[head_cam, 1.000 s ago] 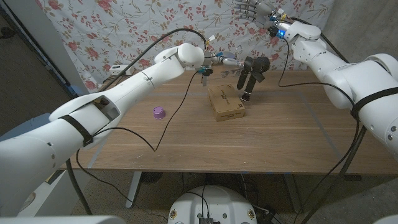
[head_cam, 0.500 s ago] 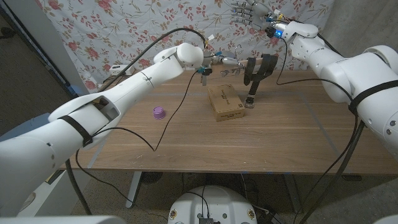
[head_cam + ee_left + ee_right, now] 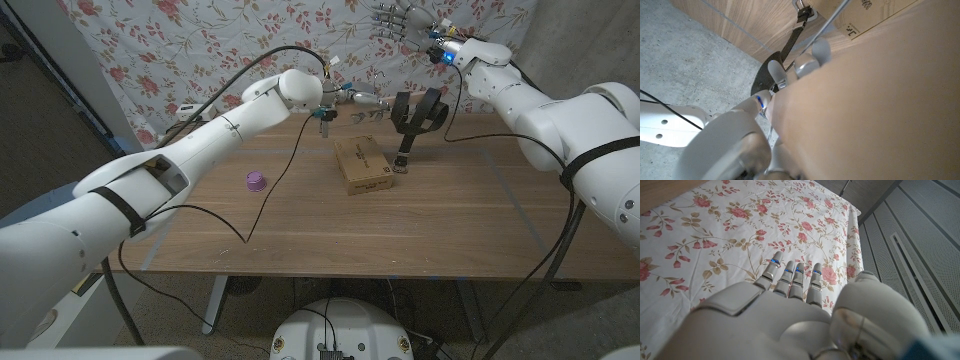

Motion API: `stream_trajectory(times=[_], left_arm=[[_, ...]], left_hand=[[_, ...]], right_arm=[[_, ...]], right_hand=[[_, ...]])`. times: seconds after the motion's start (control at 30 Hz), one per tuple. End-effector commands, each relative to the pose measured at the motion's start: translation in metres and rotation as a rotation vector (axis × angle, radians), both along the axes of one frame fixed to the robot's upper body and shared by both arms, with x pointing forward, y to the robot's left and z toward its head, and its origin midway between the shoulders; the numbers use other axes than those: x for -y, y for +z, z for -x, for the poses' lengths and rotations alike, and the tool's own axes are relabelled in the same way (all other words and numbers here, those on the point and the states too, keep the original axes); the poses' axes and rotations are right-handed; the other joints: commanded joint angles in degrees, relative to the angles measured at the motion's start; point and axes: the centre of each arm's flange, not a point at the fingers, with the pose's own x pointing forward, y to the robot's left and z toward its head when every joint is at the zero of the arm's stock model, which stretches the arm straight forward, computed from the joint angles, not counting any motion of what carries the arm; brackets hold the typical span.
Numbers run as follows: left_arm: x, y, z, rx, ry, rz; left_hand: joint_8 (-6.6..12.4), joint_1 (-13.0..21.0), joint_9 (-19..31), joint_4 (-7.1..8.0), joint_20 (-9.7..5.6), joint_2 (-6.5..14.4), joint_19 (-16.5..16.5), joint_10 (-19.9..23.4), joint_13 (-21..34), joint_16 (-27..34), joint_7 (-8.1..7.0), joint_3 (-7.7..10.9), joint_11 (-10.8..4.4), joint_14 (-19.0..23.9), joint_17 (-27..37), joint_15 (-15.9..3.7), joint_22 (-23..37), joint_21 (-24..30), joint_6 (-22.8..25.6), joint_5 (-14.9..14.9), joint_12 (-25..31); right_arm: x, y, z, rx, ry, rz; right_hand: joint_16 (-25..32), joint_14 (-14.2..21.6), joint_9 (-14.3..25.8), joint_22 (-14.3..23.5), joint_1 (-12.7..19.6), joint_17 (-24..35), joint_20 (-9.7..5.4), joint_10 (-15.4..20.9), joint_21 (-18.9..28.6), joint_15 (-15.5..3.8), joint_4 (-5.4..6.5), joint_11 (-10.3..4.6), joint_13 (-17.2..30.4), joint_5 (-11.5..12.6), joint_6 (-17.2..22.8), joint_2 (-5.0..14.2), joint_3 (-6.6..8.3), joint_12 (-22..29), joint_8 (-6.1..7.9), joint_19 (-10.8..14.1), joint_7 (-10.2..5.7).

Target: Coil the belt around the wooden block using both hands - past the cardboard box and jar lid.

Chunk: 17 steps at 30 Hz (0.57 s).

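Head view, belt point(image 3: 417, 115) at left hand point(image 3: 362, 100)

A wooden table point(image 3: 450, 225) stood in front of a white cloth printed with red flowers point(image 3: 200, 45), which hung as a backdrop behind the table's far edge. Left of the table was a pale wall panel point(image 3: 75, 75) and dark grey flooring point(image 3: 40, 160). Above the cloth, a ribbed grey ceiling showed. Concrete floor point(image 3: 685, 65) lay under the table.
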Motion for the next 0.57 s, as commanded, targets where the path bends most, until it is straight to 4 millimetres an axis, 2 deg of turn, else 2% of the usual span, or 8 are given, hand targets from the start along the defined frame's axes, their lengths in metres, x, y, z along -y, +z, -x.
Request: stream_trajectory(times=[0.03, 0.37, 0.57], left_arm=[[-0.023, 0.001, -0.013, -0.019, -0.009, -0.003], [-0.049, -0.006, -0.032, -0.045, -0.040, 0.006], [-0.062, -0.016, -0.055, -0.098, -0.028, 0.023]], left_hand=[[0.35, -0.69, 0.17, 0.03, -2.20, 0.11, 0.19, 0.22, 0.13, -0.04, 0.17, 0.31, -0.40, -0.08, 0.08, -0.35, -0.13, -0.24, -0.02, 0.23, 0.23], [0.52, -0.70, 0.30, 0.03, -2.28, 0.12, 0.17, 0.19, 0.14, -0.04, 0.07, 0.29, -0.55, 0.09, -0.01, -0.28, 0.06, -0.12, 0.05, 0.20, 0.21], [0.47, -0.73, 0.10, 0.05, -2.33, 0.13, 0.20, 0.23, 0.14, 0.00, 0.16, 0.28, -0.41, 0.14, 0.00, -0.34, 0.01, -0.16, 0.11, 0.17, 0.22]], right_arm=[[0.003, -0.011, 0.009, 0.001, -0.026, -0.007], [0.011, -0.029, 0.039, 0.017, -0.119, -0.068], [0.007, -0.044, 0.034, 0.010, -0.112, -0.103]], right_hand=[[0.34, -0.04, -0.06, -0.06, -0.44, -0.18, 0.24, 0.21, -0.25, 0.06, 0.06, 0.23, -0.11, 0.35, 0.14, 0.04, -0.40, -0.12, 0.38, -0.19, 0.37], [1.01, 0.99, -0.69, -0.06, -1.04, -1.50, 0.28, 2.07, -0.73, 0.33, -0.14, 0.40, -0.52, 0.49, 2.11, 0.18, -0.76, 0.12, 1.14, 0.45, 1.02], [1.16, 1.34, -0.92, -0.06, -1.21, -1.99, 0.17, 2.40, -0.81, 0.27, -0.23, 0.24, -0.65, 0.54, 2.35, 0.23, -0.87, 0.07, 1.18, 0.94, 1.05]])
